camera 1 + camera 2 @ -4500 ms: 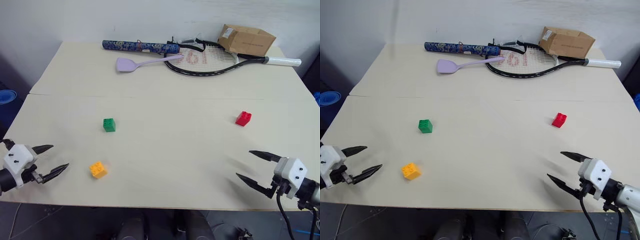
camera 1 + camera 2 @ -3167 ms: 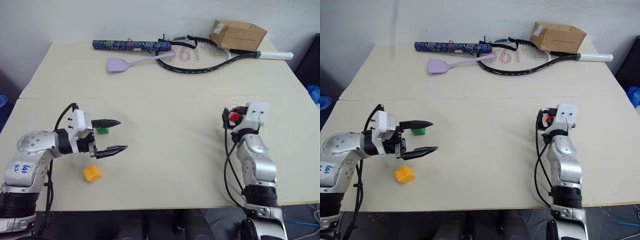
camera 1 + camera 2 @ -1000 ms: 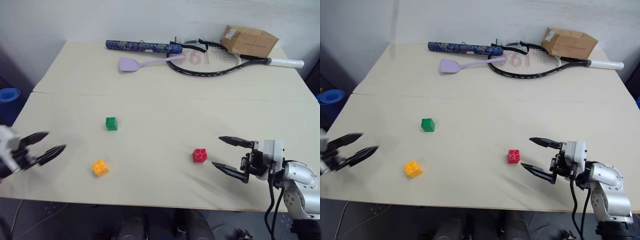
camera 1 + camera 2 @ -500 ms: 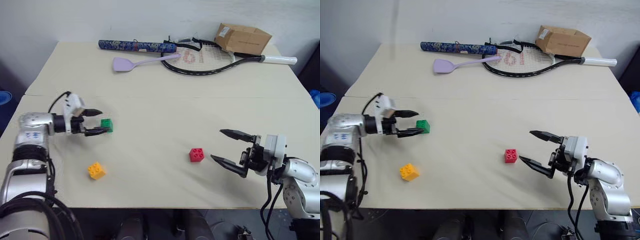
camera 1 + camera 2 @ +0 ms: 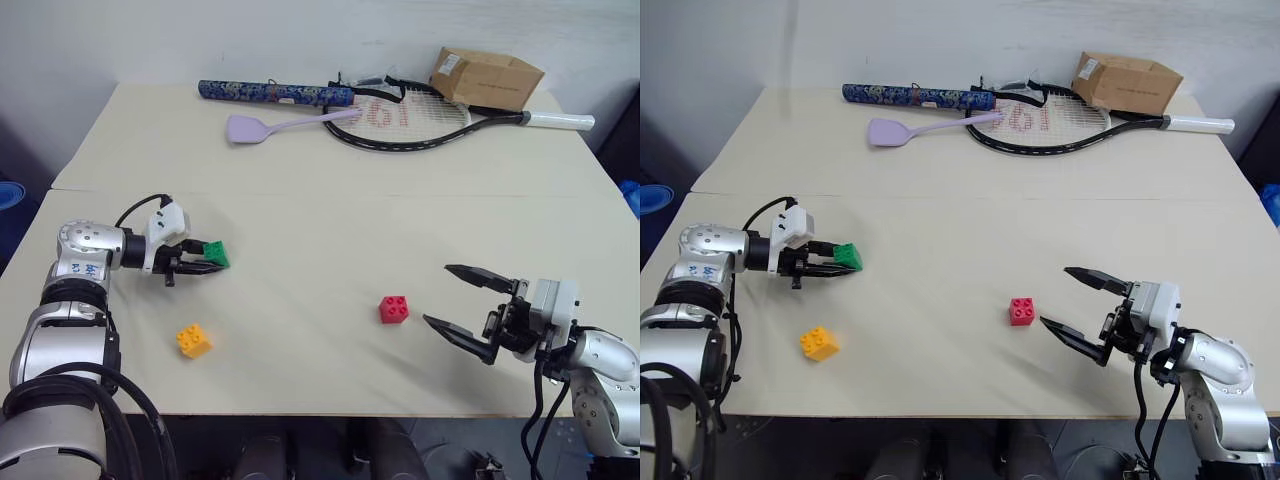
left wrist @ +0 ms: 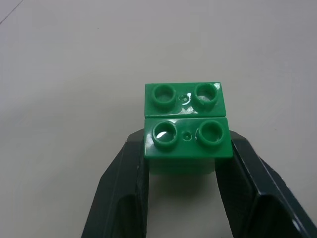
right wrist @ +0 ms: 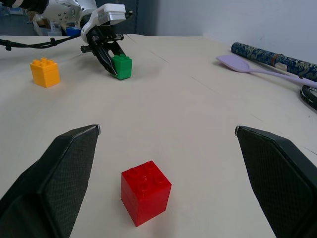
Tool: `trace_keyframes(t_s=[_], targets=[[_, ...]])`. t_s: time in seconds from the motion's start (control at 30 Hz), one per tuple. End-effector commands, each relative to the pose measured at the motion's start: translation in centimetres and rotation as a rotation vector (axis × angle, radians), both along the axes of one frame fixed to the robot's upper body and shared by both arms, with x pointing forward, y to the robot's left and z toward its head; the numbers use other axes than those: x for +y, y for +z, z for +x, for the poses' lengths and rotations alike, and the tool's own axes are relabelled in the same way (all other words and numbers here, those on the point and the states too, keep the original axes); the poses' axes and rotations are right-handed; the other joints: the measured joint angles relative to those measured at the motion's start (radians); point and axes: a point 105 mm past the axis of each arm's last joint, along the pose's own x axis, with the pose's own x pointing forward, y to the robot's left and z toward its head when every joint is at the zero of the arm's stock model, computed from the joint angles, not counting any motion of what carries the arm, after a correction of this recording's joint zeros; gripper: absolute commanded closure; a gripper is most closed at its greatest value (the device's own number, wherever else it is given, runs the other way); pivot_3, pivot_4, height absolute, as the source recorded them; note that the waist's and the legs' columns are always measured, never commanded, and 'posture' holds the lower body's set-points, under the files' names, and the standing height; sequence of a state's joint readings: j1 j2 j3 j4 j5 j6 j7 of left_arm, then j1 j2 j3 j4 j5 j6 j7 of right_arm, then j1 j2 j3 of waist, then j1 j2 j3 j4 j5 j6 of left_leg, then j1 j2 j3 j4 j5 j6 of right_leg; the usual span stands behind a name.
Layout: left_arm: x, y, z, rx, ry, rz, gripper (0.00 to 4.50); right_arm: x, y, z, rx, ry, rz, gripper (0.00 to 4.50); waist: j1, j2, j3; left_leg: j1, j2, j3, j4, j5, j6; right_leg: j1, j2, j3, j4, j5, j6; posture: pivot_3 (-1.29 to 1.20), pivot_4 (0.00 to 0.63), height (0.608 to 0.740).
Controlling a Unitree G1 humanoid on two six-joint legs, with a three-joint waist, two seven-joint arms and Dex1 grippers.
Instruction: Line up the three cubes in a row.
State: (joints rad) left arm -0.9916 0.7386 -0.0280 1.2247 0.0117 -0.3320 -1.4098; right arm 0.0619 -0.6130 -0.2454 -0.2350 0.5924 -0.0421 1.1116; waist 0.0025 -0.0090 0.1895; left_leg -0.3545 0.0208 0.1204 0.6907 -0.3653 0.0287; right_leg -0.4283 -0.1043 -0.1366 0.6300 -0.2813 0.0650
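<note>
Your left gripper's (image 5: pixel 212 262) jaws were clenched on the green brick (image 6: pixel 187 121), which sat on the table (image 5: pixel 320 160) at left. The orange-yellow brick (image 5: pixel 194 340) lay nearer you, apart. The red brick (image 5: pixel 394 309) sat toward the right, just beyond your right gripper (image 5: pixel 461 304), whose jaws were spread wide, holding nothing.

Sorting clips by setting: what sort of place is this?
Probably an indoor lab or test room: a plain cream table against a white wall, with props such as a tennis racket, a cardboard box and toy bricks.
</note>
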Motion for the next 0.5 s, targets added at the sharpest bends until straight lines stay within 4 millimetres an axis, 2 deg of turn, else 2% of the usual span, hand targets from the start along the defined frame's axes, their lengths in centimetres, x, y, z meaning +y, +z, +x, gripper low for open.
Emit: trace_keyframes(t_s=[0.03, 0.17, 0.3, 0.4, 0.5], targets=[[-3.0, 3.0, 0.3, -0.060, -0.161, -0.026, 3.01, -0.7, 1.1, -0.5, -0.051, -0.015, -0.031, 0.00, 0.007, 0.000, 0.000, -0.001, 0.000, 0.000, 0.001, 0.000, 0.000, 0.000, 0.000, 0.000, 0.000, 0.000, 0.000, 0.00, 0.150, 0.740], [-8.9, 4.0, -0.7, -0.031, -0.388, 0.046, 3.01, -1.7, 0.9, -0.9, -0.029, -0.023, -0.069, 0.00, 0.023, 0.000, 0.000, -0.003, 0.000, -0.001, 0.007, -0.002, 0.003, 0.001, 0.000, 0.001, 0.000, 0.002, 0.004, 0.00, 0.150, 0.740], [-14.0, 4.4, -3.8, 0.019, -0.475, 0.095, 3.01, -3.0, 1.0, -1.4, -0.017, -0.048, -0.099, 0.00, 0.020, 0.000, 0.000, -0.004, -0.001, -0.001, 0.008, -0.003, 0.005, 0.001, -0.001, 0.005, -0.002, 0.003, 0.006, 0.00, 0.150, 0.740], [-16.0, 3.5, -5.0, 0.008, -0.441, 0.109, 3.01, -3.8, 1.1, -1.8, -0.012, -0.076, -0.111, 0.00, 0.016, 0.000, 0.000, -0.003, 0.000, -0.001, 0.008, -0.003, 0.005, 0.001, 0.000, 0.008, -0.002, 0.003, 0.006, 0.00, 0.150, 0.740], [-17.5, 1.6, -5.1, -0.027, -0.404, 0.146, 3.01, -4.1, 0.9, -2.1, -0.007, -0.096, -0.112, 0.00, 0.020, 0.000, 0.000, -0.001, 0.001, -0.001, 0.008, -0.002, 0.004, 0.003, 0.001, 0.010, -0.001, 0.003, 0.006, 0.00, 0.150, 0.740]])
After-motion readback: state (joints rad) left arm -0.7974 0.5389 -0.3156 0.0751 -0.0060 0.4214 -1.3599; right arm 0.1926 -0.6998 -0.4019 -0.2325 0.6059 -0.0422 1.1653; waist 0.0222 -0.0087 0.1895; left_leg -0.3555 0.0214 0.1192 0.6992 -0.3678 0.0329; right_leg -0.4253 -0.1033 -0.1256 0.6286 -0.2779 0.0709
